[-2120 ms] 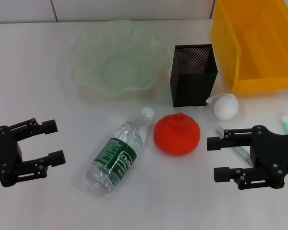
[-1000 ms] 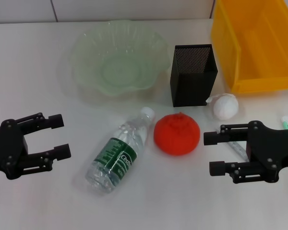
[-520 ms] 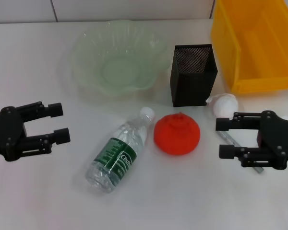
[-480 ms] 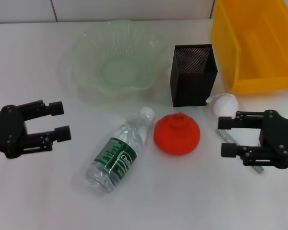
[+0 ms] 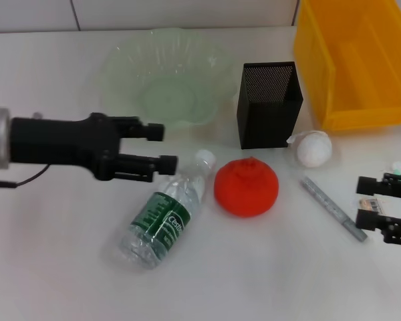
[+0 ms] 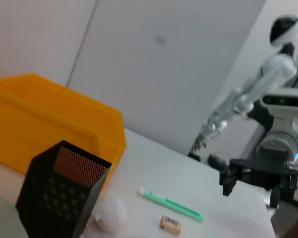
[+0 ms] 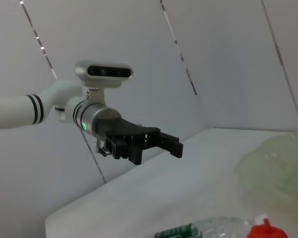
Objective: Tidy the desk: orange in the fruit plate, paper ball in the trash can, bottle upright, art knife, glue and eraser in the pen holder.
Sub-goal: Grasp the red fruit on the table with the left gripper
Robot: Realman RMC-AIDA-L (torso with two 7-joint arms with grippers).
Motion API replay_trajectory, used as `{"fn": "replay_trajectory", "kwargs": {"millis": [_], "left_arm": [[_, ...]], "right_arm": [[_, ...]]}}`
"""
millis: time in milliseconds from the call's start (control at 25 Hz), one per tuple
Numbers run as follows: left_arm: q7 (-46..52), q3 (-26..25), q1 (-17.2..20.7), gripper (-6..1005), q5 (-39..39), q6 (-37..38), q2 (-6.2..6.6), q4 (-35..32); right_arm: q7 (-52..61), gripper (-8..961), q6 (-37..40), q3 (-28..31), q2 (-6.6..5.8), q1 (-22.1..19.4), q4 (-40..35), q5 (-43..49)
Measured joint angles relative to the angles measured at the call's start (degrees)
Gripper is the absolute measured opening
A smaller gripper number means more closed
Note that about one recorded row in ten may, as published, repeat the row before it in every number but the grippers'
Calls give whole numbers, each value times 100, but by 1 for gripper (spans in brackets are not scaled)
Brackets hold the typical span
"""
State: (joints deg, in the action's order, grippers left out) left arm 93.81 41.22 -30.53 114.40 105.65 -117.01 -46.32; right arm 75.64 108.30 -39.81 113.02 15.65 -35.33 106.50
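Note:
A clear bottle [image 5: 162, 217] with a green label lies on its side, its white cap beside the orange [image 5: 246, 186]. My left gripper [image 5: 162, 146] is open, reaching in just above and left of the cap, not touching it. The white paper ball [image 5: 314, 148] rests by the black mesh pen holder [image 5: 269, 110]. A grey art knife [image 5: 333, 207] lies right of the orange. My right gripper [image 5: 369, 200] is open at the far right edge, empty. In the left wrist view a green stick [image 6: 171, 206], perhaps the glue, and the small eraser [image 6: 170, 224] lie on the table.
The pale green fruit plate [image 5: 120, 60] stands at the back, behind my left arm. The yellow trash can [image 5: 314, 40] fills the back right corner. The right wrist view shows my left gripper [image 7: 159, 141] hanging above the table.
My left arm has swung far right, from the table's left side to the bottle's cap. My right gripper has pulled back to the right edge, uncovering the art knife.

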Motion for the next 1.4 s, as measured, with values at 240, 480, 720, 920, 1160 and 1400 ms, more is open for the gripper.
{"fn": "replay_trajectory", "kwargs": {"millis": [240,480,720,920,1160,1400], "left_arm": [[189,483,-945,772,761,-747,-171,210],[240,1256,-1288,768,708,-1444,-200,395],[206,2958,-1359,765,-66,-2645,-217,475],[195,3982,-1305,763,-522,-3532,-217,475],[191,4603,-1265,760,-694,-4073,-217,475],[166,4962,-1223,757,-752,-4338,-216,473]], "right_arm": [[-21,672,-72,584,-44,-253,16,475],[-51,671,-75,1052,-8,-377,41,869],[-39,671,-75,1063,5,-484,45,873],[-31,671,-62,1066,15,-565,44,873],[-45,672,-57,1071,52,-652,43,873],[-50,672,-63,1072,68,-671,44,873]]}}
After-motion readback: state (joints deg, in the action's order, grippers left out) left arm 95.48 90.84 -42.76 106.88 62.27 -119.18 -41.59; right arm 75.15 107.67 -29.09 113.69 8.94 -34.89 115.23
